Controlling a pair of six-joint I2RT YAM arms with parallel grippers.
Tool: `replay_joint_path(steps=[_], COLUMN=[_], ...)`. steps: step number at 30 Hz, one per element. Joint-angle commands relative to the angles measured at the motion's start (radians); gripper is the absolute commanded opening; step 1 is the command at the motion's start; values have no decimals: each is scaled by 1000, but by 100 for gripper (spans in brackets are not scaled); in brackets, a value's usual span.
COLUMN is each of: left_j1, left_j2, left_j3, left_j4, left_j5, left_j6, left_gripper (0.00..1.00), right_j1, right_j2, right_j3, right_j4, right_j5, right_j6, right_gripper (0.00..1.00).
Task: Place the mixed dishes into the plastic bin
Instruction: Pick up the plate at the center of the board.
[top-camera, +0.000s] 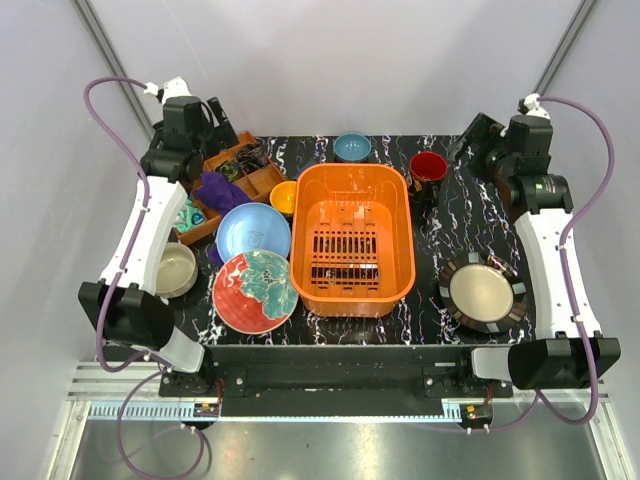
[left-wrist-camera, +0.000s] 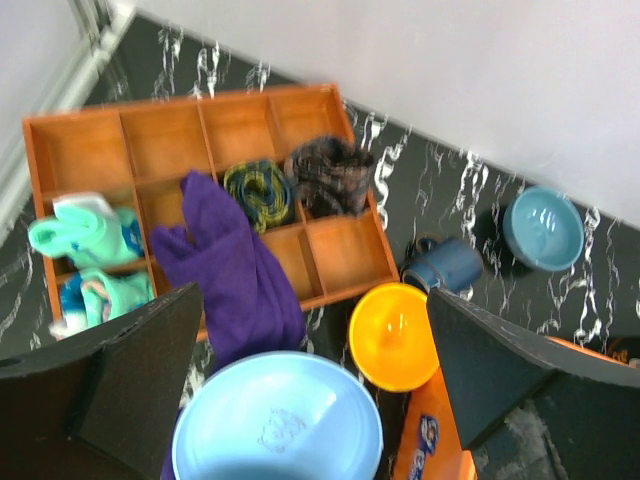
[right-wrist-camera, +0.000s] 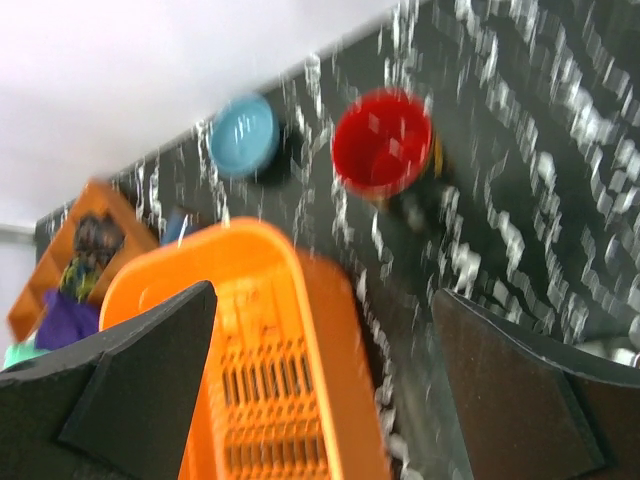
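The orange plastic bin (top-camera: 400, 240) stands empty mid-table. Left of it lie the red-and-green plate (top-camera: 254, 291), the light blue plate (top-camera: 253, 231), the beige bowl (top-camera: 175, 270) and the orange-yellow bowl (top-camera: 285, 197). The small blue bowl (top-camera: 352, 147) sits behind the bin and the red mug by its back right corner. The dark striped-rim plate (top-camera: 483, 291) lies at the right. My left gripper (top-camera: 224, 125) is open and empty above the tray, with the light blue plate (left-wrist-camera: 277, 420) and orange-yellow bowl (left-wrist-camera: 395, 335) below it. My right gripper (top-camera: 470, 140) is open and empty, high near the red mug (right-wrist-camera: 382, 143).
A brown-orange compartment tray (top-camera: 262, 183) at the back left holds rolled cloths, some of them teal, and a purple cloth (left-wrist-camera: 230, 265) draped over its edge. A dark blue mug (left-wrist-camera: 445, 265) lies beside the tray. The beige bowl sits at the table's left edge.
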Motion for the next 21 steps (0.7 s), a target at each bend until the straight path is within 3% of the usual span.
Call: replay_joint_path(steps=[1,5,14,21], left_j1=[-3,-3,-1,2], left_j2=[25,23,60,56], left_j3=[77,86,160,192], left_j4=[-108,-120,-192,-246], left_j5=[37,57,112,103], left_j6=[-57,-77,-132,-136], left_gripper=[99,99,99,99], right_j1=[-4,-4,-4,-4], right_j2=[-39,-108,-47,-85], right_j3=[-12,-85,-9,-96], right_j4=[-148,-165,-314,-267], right_j5=[-35,36,-28,-30], right_j6=[134,214,85,71], right_gripper=[100,100,100,100])
